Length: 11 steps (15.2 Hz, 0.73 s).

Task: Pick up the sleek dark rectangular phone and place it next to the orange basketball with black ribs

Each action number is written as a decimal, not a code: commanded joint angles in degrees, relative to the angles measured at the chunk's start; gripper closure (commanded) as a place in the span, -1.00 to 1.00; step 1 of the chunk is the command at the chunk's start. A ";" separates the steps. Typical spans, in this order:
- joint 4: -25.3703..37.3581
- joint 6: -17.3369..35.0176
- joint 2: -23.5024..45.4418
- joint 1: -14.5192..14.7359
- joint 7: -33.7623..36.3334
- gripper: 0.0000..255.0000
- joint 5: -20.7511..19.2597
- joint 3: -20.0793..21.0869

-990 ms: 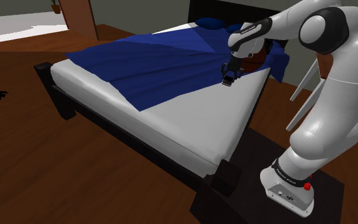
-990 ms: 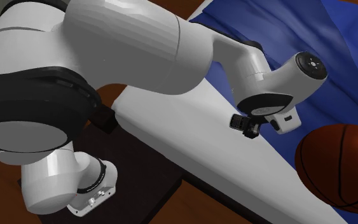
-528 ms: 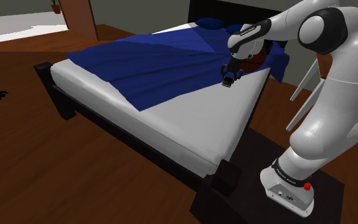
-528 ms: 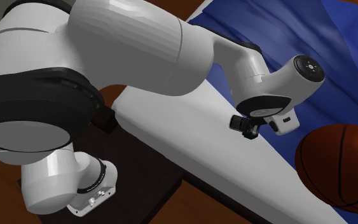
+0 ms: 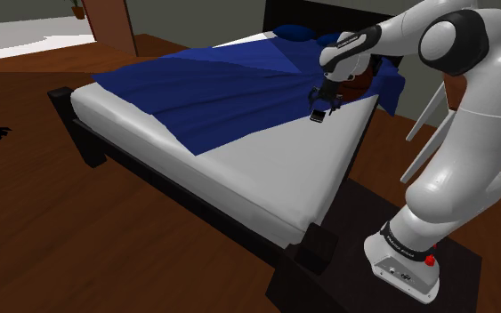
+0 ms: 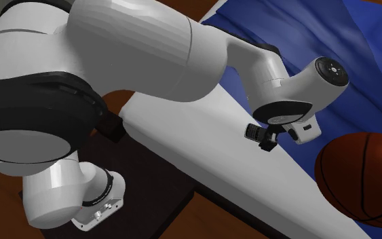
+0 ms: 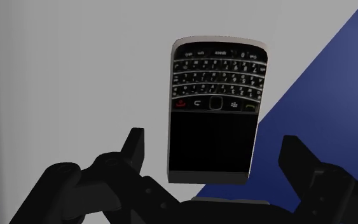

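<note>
The tool (image 7: 213,141) hangs spread over the bed (image 7: 75,70), its fingers either side of the black phone (image 7: 215,95) and not touching it. The phone is partly over the white sheet, partly over the blue blanket (image 7: 339,95).

This is a bedroom in a house: a wide bed (image 5: 275,173) with a white mattress on a dark frame (image 5: 106,149), a deep blue blanket (image 5: 222,84) thrown across it, a blue pillow (image 5: 293,33) at its head, wooden floorboards (image 5: 79,249) all around

jaws almost in the same place in the shoulder view
</note>
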 commanded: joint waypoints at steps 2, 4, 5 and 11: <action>2.19 -4.26 -2.14 0.09 0.64 -1.00 -0.78 -0.27; 2.91 -5.59 -2.77 0.08 0.78 -1.00 -1.00 -0.35; 2.91 -5.59 -2.77 0.08 0.78 -1.00 -1.00 -0.35; 2.91 -5.59 -2.77 0.08 0.78 -1.00 -1.00 -0.35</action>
